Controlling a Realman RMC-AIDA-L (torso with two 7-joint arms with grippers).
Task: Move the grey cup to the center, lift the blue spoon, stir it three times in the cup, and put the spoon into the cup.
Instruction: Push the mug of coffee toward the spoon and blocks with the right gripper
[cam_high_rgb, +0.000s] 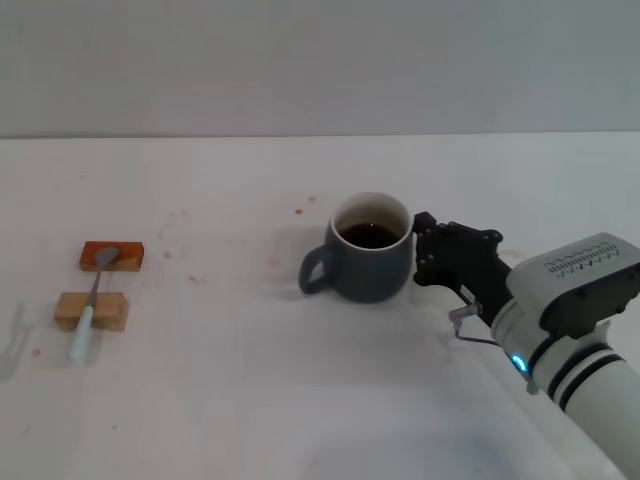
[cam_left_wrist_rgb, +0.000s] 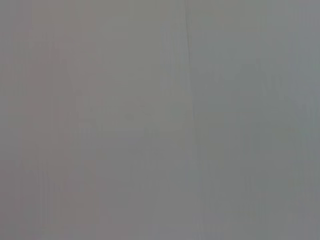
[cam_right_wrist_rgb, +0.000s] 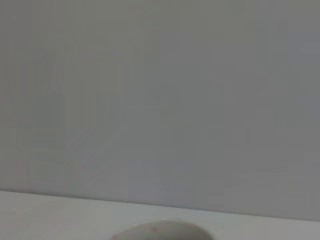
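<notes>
Centrally on the table (cam_high_rgb: 300, 400), the grey cup (cam_high_rgb: 368, 262), heavy-looking, rigid ceramic holding dark liquid, best gripped by its body, touched the right gripper (cam_high_rgb: 424, 250), whose finger spread could not be told, while the light, slippery blue spoon (cam_high_rgb: 92, 312) bridged 2 blocks (cam_high_rgb: 100, 312) far left.

In the lower right of the head view, the right arm (cam_high_rgb: 590, 375) is a fat white tube with two black rings. A small blue light glows on it. A grey block with rows of tiny dark marks sits above. A thin wire loop sticks out. The right gripper (cam_high_rgb: 425, 250) is black and boxy.
</notes>
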